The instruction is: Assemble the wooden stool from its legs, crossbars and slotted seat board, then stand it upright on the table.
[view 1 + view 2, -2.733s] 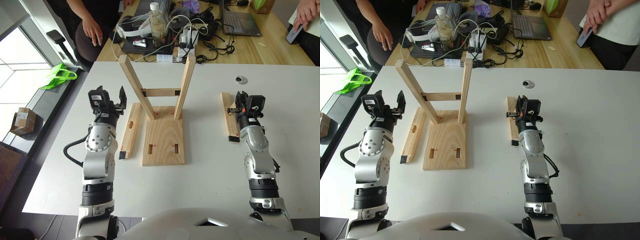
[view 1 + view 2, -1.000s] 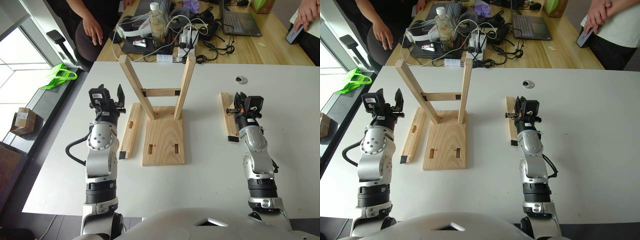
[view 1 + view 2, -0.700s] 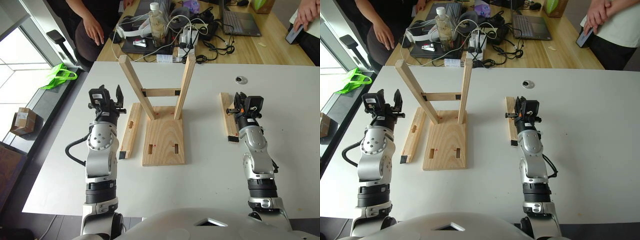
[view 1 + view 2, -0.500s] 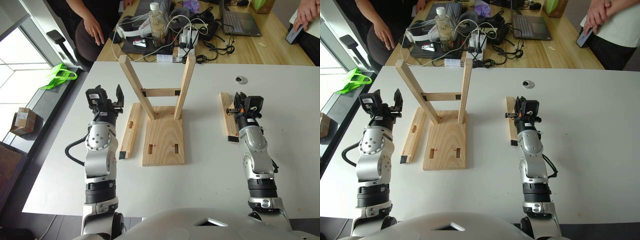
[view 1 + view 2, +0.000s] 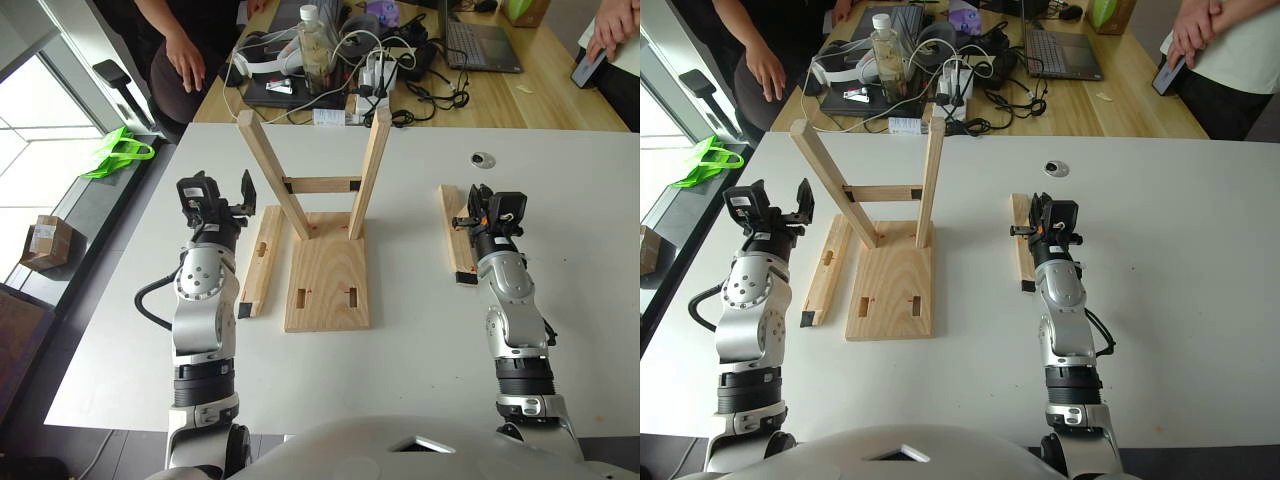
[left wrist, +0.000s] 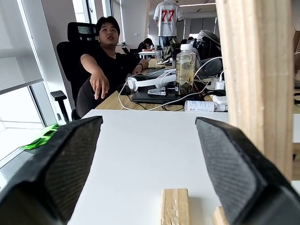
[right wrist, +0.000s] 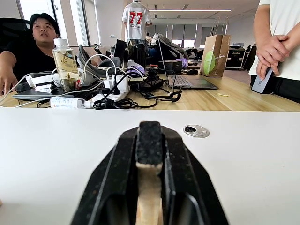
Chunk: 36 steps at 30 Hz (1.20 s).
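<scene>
Your white tabletop (image 5: 400, 370) carries every part. On it the slotted seat board (image 5: 327, 285) lies flat, underside up as I judge it, so that legs can be pushed down into it. Take that board as your reference.

Two legs (image 5: 273, 175) stand planted in the board's far end, tied together by one crossbar (image 5: 320, 185); that half of the frame looks done. Just beside the board's left edge a loose leg (image 5: 260, 260) lies flat along it. Well off the board's right edge a second loose leg (image 5: 452, 235) lies roughly parallel to it. The board's near end shows two empty slots (image 5: 301, 297), which I take to be meant for those two legs.

Your right tool (image 7: 150, 136) is closed on a black-tipped piece of wood above the second loose leg, over its far end, well clear of the tabletop.

Your left tool (image 5: 232, 200) is spread wide and empty. It sits left of the board's far corner, and left of the far end of the loose leg, not yet lined up so the fingers can straddle the wood. Mind the standing leg close to that tool's inner finger.
</scene>
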Tool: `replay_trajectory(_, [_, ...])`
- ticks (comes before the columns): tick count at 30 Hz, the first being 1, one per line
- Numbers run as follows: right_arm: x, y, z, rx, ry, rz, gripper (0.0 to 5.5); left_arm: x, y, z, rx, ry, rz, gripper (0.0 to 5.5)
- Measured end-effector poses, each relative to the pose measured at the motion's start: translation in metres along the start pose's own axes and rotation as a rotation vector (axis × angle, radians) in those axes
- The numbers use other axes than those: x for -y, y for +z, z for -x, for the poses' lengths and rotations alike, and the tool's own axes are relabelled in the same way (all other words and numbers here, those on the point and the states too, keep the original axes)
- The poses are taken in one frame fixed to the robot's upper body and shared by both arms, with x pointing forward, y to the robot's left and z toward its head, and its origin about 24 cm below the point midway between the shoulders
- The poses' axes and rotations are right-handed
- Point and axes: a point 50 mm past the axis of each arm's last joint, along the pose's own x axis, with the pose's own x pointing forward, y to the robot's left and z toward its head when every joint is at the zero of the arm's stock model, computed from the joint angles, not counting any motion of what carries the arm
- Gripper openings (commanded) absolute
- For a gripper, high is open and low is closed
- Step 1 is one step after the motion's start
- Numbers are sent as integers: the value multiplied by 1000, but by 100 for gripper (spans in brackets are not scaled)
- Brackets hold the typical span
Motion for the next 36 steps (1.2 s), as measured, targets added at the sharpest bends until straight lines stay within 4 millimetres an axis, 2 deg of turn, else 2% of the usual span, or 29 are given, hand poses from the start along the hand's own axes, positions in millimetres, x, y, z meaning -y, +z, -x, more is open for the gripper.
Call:
replay_trajectory(6, [0, 0, 0, 0, 0, 0, 37, -4, -2, 0, -23, 32, -11, 315])
replay_trajectory(14, [0, 0, -1, -1, 1, 0, 37, -5, -1, 0, -20, 45, 4, 429])
replay_trajectory(19, [0, 0, -1, -1, 2, 1, 37, -5, -1, -1, -26, 41, -3, 429])
replay_trajectory(22, [0, 0, -1, 0, 0, 3, 37, -4, -1, -1, -27, 22, 3, 377])
replay_trajectory(24, [1, 0, -1, 0, 0, 4, 37, -3, -1, -1, -25, 19, 3, 365])
replay_trajectory(31, [3, 0, -3, -1, -15, 6, 37, -3, 3, -5, -11, 23, -25, 365])
replay_trajectory(33, [3, 0, -4, -2, -17, 15, 37, -7, 4, -6, -16, 37, -29, 365])
replay_trajectory(36, [7, 0, -6, -3, -33, 16, 37, -22, 12, -9, -13, 88, -42, 365])
